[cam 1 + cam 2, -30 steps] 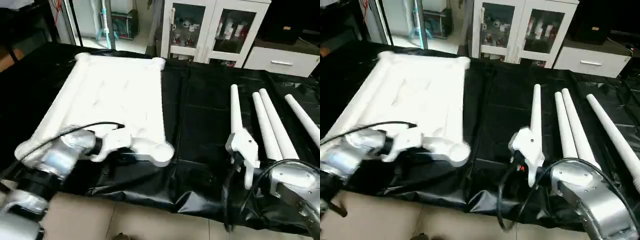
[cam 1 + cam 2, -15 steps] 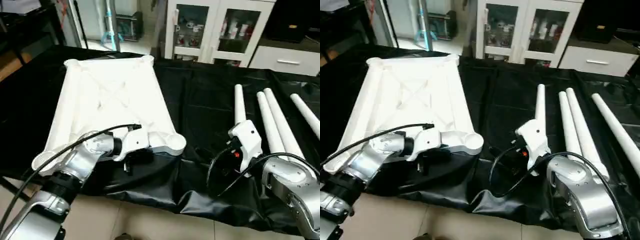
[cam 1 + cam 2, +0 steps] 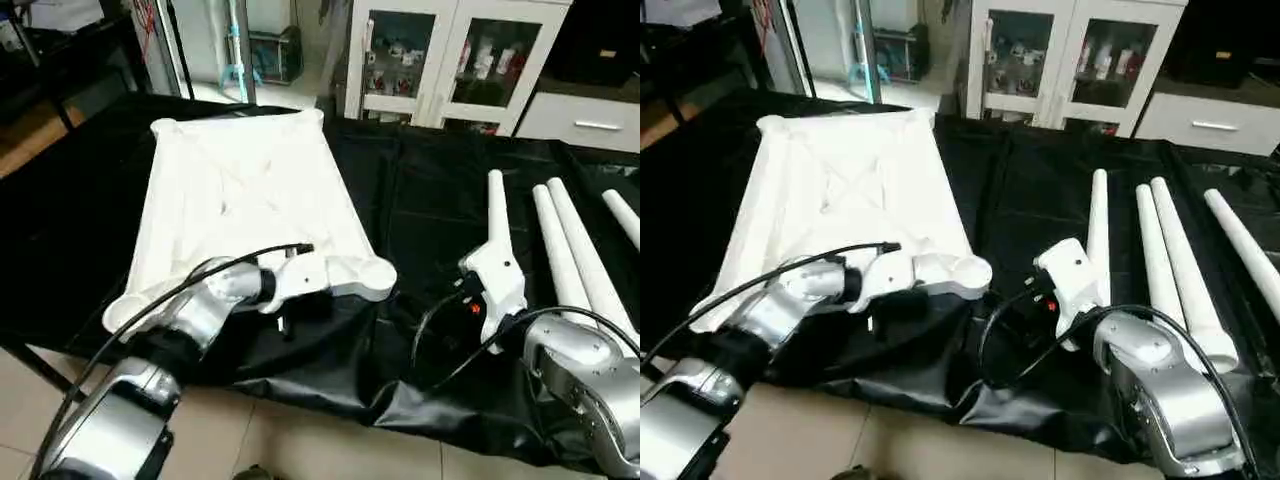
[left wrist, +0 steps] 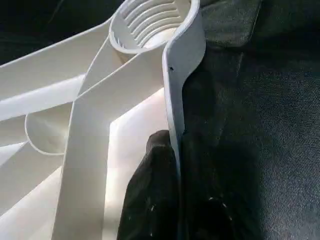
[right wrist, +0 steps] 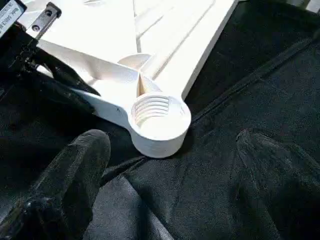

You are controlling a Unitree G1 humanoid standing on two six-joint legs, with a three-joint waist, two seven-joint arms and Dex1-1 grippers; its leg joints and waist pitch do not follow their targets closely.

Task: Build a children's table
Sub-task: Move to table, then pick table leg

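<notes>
Your left claw (image 4: 172, 200) is clenched on the thin rim of the white plastic table top (image 3: 240, 190), near its round threaded corner socket (image 5: 159, 116). The top lies ribbed, X-braced side up on the left of the tabletop (image 3: 420, 215), which is draped in wrinkled black sheeting. Your right claw (image 5: 165, 185) hangs released over the sheet beside that socket. Four smooth tapered white legs (image 3: 560, 255) lie side by side at the right. Glass-door white cabinets (image 3: 450, 55) stand behind.
</notes>
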